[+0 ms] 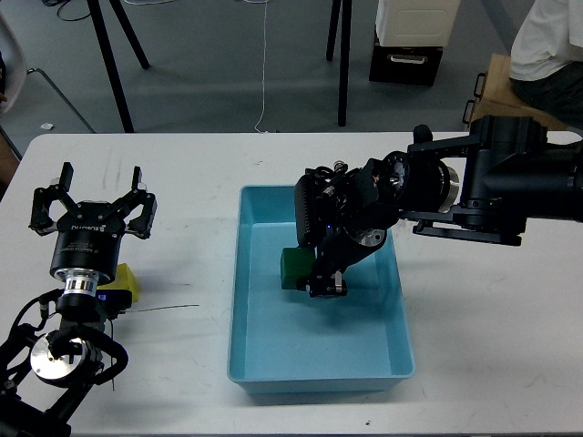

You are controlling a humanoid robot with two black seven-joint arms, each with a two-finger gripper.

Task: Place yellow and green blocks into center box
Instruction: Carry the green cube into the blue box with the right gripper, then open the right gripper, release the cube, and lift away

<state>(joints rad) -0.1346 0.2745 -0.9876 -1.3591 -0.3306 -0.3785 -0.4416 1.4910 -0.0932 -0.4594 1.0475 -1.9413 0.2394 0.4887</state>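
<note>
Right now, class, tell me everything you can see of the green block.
The green block is a small, dark green, matte cube. It sits inside the light blue tray, in the far half near the middle, just left of the right hand, whose fingers reach down beside it. The hand hides its right side, so whether it is gripped, or resting on the tray floor, cannot be told.

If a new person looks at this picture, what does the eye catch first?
First, the light blue tray in the middle of the white table, with the right gripper reaching down into it at the green block. Then, at the left, the left gripper open, with the yellow block on the table beside that arm.
</note>
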